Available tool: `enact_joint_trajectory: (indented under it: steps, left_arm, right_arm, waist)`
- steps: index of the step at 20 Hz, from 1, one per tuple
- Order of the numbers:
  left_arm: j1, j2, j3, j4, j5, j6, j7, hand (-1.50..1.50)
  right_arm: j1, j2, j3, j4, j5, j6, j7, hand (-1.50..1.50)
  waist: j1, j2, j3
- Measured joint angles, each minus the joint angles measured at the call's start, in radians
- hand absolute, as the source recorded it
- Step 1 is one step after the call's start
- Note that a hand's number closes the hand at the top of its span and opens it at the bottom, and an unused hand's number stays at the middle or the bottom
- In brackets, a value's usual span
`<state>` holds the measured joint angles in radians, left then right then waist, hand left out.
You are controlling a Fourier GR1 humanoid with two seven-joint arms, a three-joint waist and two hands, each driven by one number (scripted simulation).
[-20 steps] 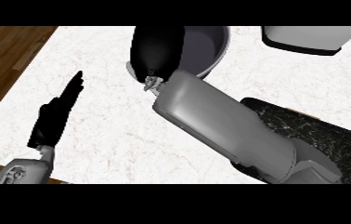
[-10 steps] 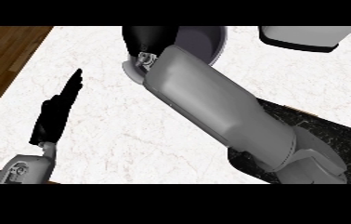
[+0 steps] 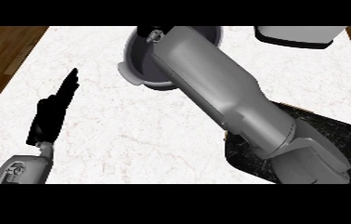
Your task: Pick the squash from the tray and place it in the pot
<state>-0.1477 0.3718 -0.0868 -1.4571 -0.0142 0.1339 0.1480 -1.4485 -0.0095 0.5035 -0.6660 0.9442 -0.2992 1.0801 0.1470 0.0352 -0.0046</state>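
Note:
A grey pot (image 3: 137, 69) stands at the counter's far middle. My right forearm (image 3: 219, 93) stretches diagonally from the lower right across the pot and covers most of its opening. Only a small black part of my right hand (image 3: 149, 33) shows over the pot, at the view's top edge. The squash is not visible anywhere. The dark tray (image 3: 250, 158) lies at the lower right, largely hidden under my right arm. My left hand (image 3: 53, 111) rests open at the left, fingers straight and pointing away, holding nothing.
A white object with a dark underside (image 3: 298, 35) sits at the far right, close to the pot. The white marble counter (image 3: 137, 135) ends at the left, where a wooden floor (image 3: 17, 46) shows.
My right arm has pushed farther forward over the pot, so the hand has slid mostly out of the view's top edge. The left hand has not moved.

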Motion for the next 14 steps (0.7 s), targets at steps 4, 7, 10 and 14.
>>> enact_joint_trajectory:
  steps: [4, 7, 10, 14]
  left_arm:
    - [0.027, -0.001, 0.003, -0.010, -0.002, 0.001, -0.018, 0.00]
    - [0.025, 0.001, 0.009, -0.016, -0.002, 0.002, -0.019, 0.00]
    - [0.030, 0.008, 0.016, -0.021, 0.004, -0.005, -0.021, 0.00]
    - [0.024, 0.006, 0.014, -0.025, 0.003, -0.008, -0.019, 0.00]
  right_arm:
    - [-0.007, 0.002, -0.042, 0.103, -0.018, -0.075, -0.052, 1.50]
    - [-0.014, 0.004, -0.072, 0.187, -0.024, -0.122, -0.090, 1.50]
    - [-0.014, 0.004, -0.093, 0.266, -0.028, -0.150, -0.120, 1.50]
    - [-0.002, 0.005, -0.131, 0.334, -0.050, -0.202, -0.172, -1.50]
  waist:
    - [-0.005, 0.003, 0.001]
    - [-0.008, 0.008, 0.001]
    - [-0.007, 0.012, 0.001]
    - [-0.006, 0.019, 0.002]
